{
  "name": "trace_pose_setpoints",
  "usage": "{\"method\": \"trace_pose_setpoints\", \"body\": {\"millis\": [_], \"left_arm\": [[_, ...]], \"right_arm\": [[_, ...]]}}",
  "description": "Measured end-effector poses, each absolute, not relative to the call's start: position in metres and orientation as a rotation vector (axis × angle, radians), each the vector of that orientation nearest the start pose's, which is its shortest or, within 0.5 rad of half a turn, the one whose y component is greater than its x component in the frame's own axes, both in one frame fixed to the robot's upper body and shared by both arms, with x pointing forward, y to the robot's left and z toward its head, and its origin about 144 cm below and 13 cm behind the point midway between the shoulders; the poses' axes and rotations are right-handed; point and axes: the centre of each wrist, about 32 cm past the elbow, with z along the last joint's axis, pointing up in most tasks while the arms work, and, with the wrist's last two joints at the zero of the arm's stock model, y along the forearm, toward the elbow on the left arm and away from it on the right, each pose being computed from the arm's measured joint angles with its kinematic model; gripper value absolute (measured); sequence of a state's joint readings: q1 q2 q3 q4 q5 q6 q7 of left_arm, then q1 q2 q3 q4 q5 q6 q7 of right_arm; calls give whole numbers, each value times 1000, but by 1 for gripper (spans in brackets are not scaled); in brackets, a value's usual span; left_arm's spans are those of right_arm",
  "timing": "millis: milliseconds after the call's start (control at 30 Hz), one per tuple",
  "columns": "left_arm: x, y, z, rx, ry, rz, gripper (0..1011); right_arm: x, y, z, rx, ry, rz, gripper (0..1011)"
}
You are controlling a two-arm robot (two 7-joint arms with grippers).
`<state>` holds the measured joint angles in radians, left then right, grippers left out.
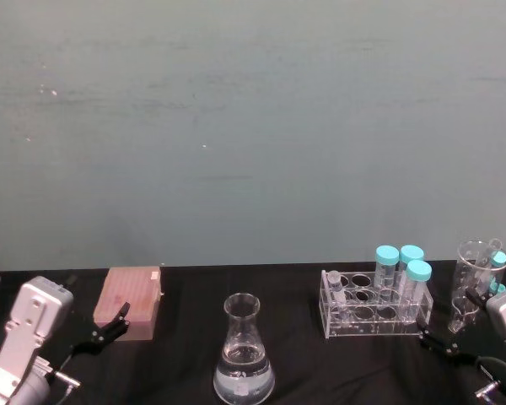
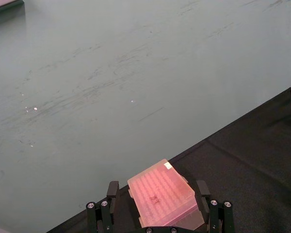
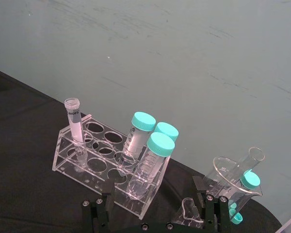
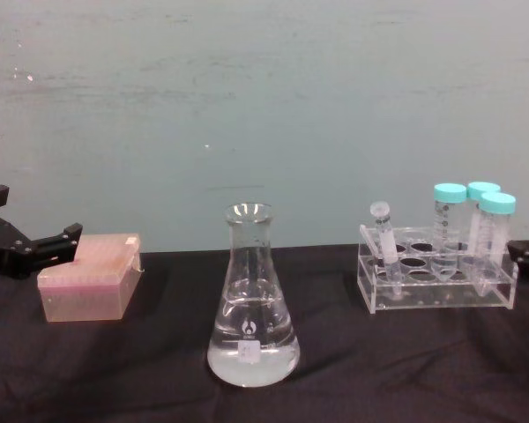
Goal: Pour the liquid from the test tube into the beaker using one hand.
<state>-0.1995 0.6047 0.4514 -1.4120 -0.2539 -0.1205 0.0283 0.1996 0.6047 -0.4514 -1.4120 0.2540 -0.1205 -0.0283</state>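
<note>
Near the rack [image 1: 375,327], right gripper [image 1: 428,339], jaws wide apart, clear of test tube [image 1: 335,287].

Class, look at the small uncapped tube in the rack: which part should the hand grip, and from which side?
Grip the test tube on its bare upper length, under the rim, above the rack. Probably come from the front: it stands at the rack's left end, while capped tubes crowd the right.

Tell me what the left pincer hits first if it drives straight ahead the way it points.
The pink tip box, probably: it lies dead ahead of the open left pincer; the gap is unclear.
</note>
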Motion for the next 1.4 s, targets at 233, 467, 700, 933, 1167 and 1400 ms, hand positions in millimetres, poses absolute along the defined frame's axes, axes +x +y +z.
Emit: {"method": "trace_pose_setpoints", "body": {"millis": [233, 467, 700, 933, 1167, 1400], "left_arm": [[489, 310, 1140, 305, -285, 1248, 1000], [489, 310, 1140, 304, -285, 1248, 1000], [489, 310, 1140, 305, -285, 1248, 1000], [489, 310, 1140, 305, -285, 1248, 1000], [489, 310, 1140, 305, -285, 1248, 1000], [489, 310, 1140, 305, -285, 1248, 1000]], "right_arm": [[489, -310, 1140, -304, -285, -1248, 1003], [489, -310, 1140, -304, -285, -1248, 1003], [489, -310, 1140, -304, -285, -1248, 1003], [489, -310, 1140, -304, -285, -1248, 1003], [489, -310, 1140, -304, -285, -1248, 1003], [491, -311, 1141, -304, -291, -1243, 1003]]}}
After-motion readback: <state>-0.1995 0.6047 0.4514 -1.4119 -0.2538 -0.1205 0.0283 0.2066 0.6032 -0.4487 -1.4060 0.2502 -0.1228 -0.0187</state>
